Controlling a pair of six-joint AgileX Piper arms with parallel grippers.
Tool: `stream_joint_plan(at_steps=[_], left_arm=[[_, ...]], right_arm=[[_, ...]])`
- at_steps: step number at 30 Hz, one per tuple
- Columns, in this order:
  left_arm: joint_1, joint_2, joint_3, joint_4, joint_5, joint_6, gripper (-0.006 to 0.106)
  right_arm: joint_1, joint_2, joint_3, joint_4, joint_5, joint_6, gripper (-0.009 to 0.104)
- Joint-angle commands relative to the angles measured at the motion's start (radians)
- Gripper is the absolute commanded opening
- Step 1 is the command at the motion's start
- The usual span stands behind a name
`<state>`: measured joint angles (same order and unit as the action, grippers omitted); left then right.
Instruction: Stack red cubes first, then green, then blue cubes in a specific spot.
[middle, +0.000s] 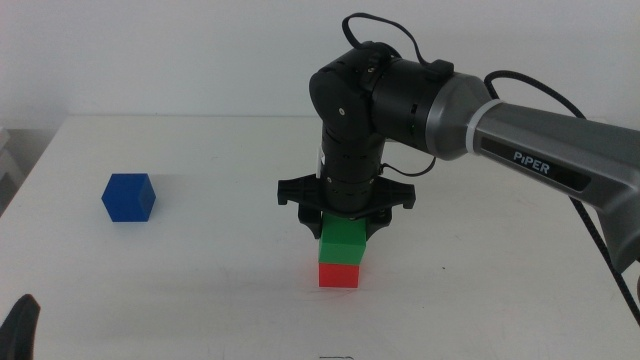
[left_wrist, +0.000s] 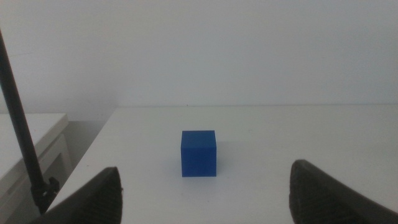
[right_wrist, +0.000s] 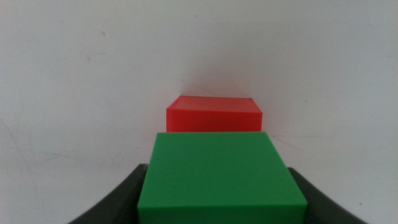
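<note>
The right gripper (middle: 345, 222) has its fingers clamped on the green cube (middle: 343, 241), which sits on or just above the red cube (middle: 339, 274) near the middle of the tabletop (middle: 200, 290). So red looks placed and green nearly done. The blue cube (middle: 129, 197) waits well apart at 9 o'clock. The left gripper (left_wrist: 205, 186) faces it, fingers apart.

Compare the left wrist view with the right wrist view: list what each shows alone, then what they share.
Left wrist only: the blue cube standing alone, framed by the wide-open left hand. Right wrist only: the green cube between the right hand's jaws, and the red cube under it. Both: the white tabletop.
</note>
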<state>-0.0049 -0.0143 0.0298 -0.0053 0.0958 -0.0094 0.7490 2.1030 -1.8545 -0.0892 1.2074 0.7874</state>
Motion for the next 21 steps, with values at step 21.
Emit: stream_joint_plan(at_steps=[21], left_arm=[[0.000, -0.019, -0.006, -0.008, -0.077, -0.014, 0.090]], right_arm=[[-0.017, -0.008, -0.033, -0.002, -0.021, -0.028, 0.000]])
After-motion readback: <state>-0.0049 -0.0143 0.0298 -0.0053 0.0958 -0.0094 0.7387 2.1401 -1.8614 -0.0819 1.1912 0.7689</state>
